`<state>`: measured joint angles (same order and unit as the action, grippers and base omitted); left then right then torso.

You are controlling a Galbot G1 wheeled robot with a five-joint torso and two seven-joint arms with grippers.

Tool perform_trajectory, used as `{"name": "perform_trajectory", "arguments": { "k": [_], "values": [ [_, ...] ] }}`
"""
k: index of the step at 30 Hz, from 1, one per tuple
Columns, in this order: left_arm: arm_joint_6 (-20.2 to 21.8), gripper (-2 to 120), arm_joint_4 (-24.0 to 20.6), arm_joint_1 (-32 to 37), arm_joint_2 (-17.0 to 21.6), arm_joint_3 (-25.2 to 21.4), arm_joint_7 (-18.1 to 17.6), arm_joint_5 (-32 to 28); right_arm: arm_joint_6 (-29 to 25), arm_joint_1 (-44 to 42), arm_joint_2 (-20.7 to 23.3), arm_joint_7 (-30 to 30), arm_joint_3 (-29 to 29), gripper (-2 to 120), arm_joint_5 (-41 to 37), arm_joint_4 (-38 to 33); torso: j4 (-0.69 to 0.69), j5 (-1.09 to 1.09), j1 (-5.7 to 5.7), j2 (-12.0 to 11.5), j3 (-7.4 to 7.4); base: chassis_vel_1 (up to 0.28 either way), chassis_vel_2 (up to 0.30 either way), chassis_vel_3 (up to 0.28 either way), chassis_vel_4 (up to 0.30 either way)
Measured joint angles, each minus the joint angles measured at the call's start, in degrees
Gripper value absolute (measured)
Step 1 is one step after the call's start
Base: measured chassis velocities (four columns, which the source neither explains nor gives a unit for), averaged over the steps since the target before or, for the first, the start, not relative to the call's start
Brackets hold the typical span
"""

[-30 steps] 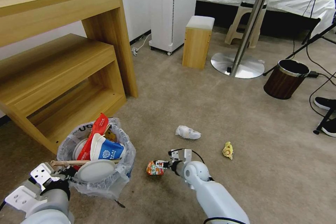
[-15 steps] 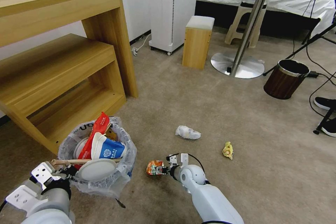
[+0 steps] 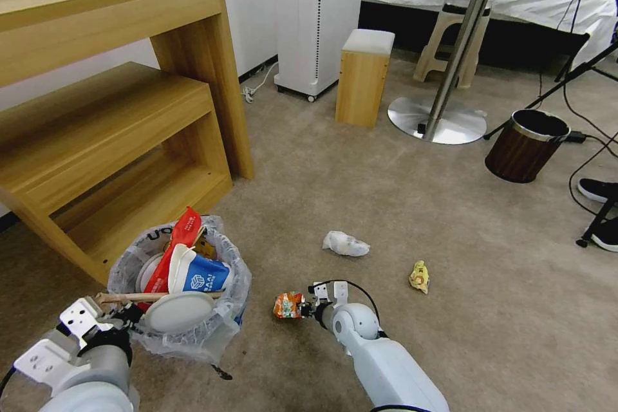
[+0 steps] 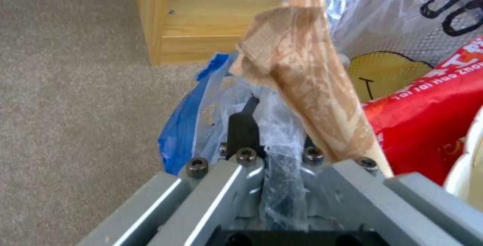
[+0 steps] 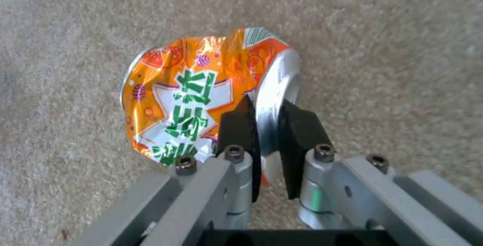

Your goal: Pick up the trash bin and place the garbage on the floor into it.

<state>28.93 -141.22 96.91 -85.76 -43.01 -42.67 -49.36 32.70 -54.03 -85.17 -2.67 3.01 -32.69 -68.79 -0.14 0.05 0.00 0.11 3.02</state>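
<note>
orange can (image 5: 201, 99) green lettering | floor (image 3: 386, 206) beige | trash bin (image 3: 225, 322) bag translucent white

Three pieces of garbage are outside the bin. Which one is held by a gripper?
The crushed orange can, pinched at its end by the right gripper. The white tissue and yellow wad lie untouched on the floor.

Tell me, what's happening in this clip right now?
The robot is clearing litter off the floor. Its left gripper is clamped on the bagged rim of the trash bin, already stuffed with cups and wrappers. The right gripper is shut on the end of a crushed orange can, just beside the bin. A white tissue and a yellow wad lie on the carpet.
</note>
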Motion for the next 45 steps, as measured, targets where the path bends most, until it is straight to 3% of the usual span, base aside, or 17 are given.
{"name": "perform_trajectory", "arguments": {
  "k": [8, 10, 11, 12, 14, 15, 18, 19, 22, 23, 25, 27, 30, 37, 40, 45],
  "values": [
    [0.0, 0, 0.34, -0.08, -0.59, 0.72, 0.01, 0.31, -4.43, -4.95, 9.21, 1.28, -3.34, 7, -2.4, -14.54, 0.0, 0.02, 0.0, 0.0, 0.0, 0.0, 0.0, 0.0, 0.0],
    [-0.01, 0, 0.5, 0.13, -0.89, 1.27, 0.02, 0.38, -5.29, -8.33, 16.3, 4.74, -3.36, 7, -5.19, -25.41, 0.0, 0.03, 0.0, 0.0, -0.01, 0.0, 0.0, 0.0, 0.0],
    [-0.01, 0, 0.5, 0.13, -0.89, 1.27, 0.02, 0.38, -5.29, -8.33, 16.3, 4.74, -3.36, 7, -5.19, -25.41, 0.0, 0.03, 0.0, 0.0, -0.01, 0.0, 0.0, 0.0, 0.0],
    [-0.01, 0, 0.56, 0.31, -1.05, 1.68, 0.03, 0.4, -5.37, -9.53, 19.25, 6.92, -2.72, 7, -5.91, -28.85, 0.0, 0.03, 0.0, 0.0, -0.01, 0.0, 0.0, 0.0, 0.0],
    [0.14, 0, 0.74, 0.58, -1.48, 2.97, -0.01, 0.36, -6.43, -12.55, 26.29, 15.73, 0.18, 7, -6.0, -36.65, -0.04, -0.02, 0.0, 0.01, -0.01, 0.0, 0.0, 0.0, 0.0],
    [0.14, 0, 0.74, 0.58, -1.48, 2.97, -0.01, 0.36, -6.43, -12.55, 26.29, 15.73, 0.18, 7, -6.0, -36.65, -0.04, -0.02, 0.0, 0.01, -0.01, 0.0, 0.0, 0.0, 0.0],
    [0.68, 0, 0.86, 0.54, -1.96, 4.25, -0.28, -0.41, -11.56, -14.13, 30.41, 29.52, 3.22, 7, -3.07, -41.11, -0.03, 0.01, 0.0, 0.0, -0.01, 0.0, 0.0, 0.0, 0.0],
    [0.68, 0, 0.86, 0.54, -1.96, 4.25, -0.28, -0.41, -11.56, -14.13, 30.41, 29.52, 3.22, 7, -3.07, -41.11, -0.03, 0.01, 0.0, 0.0, -0.01, 0.0, 0.0, 0.0, 0.0],
    [1.8, 0, 0.92, 0.56, -2.31, 5.74, -1.17, -2.79, -22.43, -12.93, 32.36, 50.12, 6.55, 7, -4.25, -42.35, 0.0, 0.01, 0.0, 0.01, -0.01, 0.0, 0.0, 0.0, 0.0],
    [1.8, 0, 0.92, 0.56, -2.31, 5.74, -1.17, -2.79, -22.43, -12.93, 32.36, 50.12, 6.55, 7, -4.25, -42.35, 0.0, 0.01, 0.0, 0.01, -0.01, 0.0, 0.0, 0.0, 0.0],
    [2.27, 0, 1.14, 0.88, -2.53, 6.67, -1.52, -4.47, -27.53, -9.79, 30.87, 62.67, 7.49, 7, -11.08, -40.91, 0.0, 0.02, 0.0, 0.01, -0.01, 0.0, 0.0, 0.0, 0.0],
    [2.3, 0, 1.37, 0.91, -2.62, 6.91, -1.57, -4.59, -28.52, -8.35, 29.87, 65.22, 7.45, 7, -13.09, -40.25, 0.0, 0.01, 0.0, 0.0, 0.0, 0.0, 0.0, 0.0, 0.0],
    [2.3, 0, 1.5, 0.97, -2.73, 7.41, -1.6, -4.59, -29.63, -6.23, 28.16, 65.23, 6.28, 7, -15.93, -39.16, 0.0, 0.0, 0.0, 0.0, -0.01, 0.0, 0.0, 0.0, 0.0],
    [2.29, 0, 1.34, 1.63, -3.17, 10.28, -1.55, -3.74, -32.13, 0.04, 20.18, 52.68, -1.74, 7, -20.59, -34.67, 0.01, -0.01, 0.0, 0.0, 0.0, 0.0, 0.0, 0.0, 0.0],
    [2.21, 0, 1.11, 1.95, -3.23, 11.28, -1.45, -3.0, -32.16, 2.58, 16.88, 48.87, -4.27, 7, -21.14, -32.79, 0.01, -0.01, 0.0, 0.0, 0.0, 0.0, 0.0, 0.0, 0.0],
    [2.13, 0, 0.26, 2.32, -3.24, 12.41, -1.38, -2.42, -31.15, 5.51, 15.24, 46.45, -7.34, 7, -18.58, -30.06, 0.0, -0.02, 0.0, 0.0, 0.0, 0.0, 0.0, 0.0, 0.0]
  ]
}}
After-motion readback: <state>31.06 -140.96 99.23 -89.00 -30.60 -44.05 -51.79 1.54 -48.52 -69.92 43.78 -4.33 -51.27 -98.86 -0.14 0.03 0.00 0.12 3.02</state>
